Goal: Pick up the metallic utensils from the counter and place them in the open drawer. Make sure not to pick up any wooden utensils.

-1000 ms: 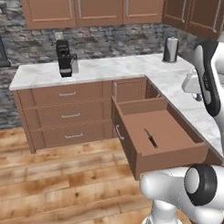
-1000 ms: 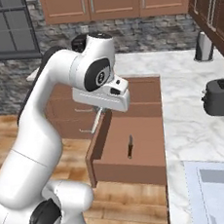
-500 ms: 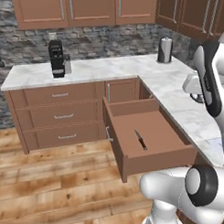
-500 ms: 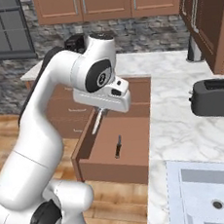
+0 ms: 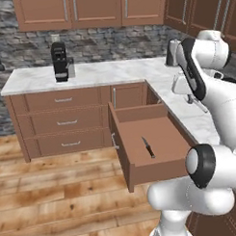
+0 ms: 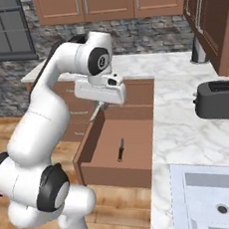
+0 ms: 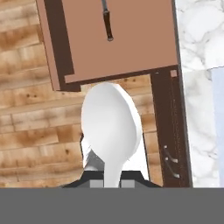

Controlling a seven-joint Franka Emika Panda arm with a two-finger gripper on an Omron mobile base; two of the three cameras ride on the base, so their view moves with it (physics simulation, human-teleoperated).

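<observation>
Silver spoon (image 7: 111, 127) is clamped in the gripper (image 6: 99, 106) just short of the open drawer (image 6: 95, 133). A dark-handled knife (image 6: 121, 149) is seen inside; a toaster (image 6: 219, 100) is set nearby on the counter (image 6: 189, 138).

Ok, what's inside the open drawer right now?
In the open drawer lies one dark-handled utensil on the floor of the box. The rest of the floor that shows is bare; the near right corner is hidden behind the arm in the left base view.
</observation>
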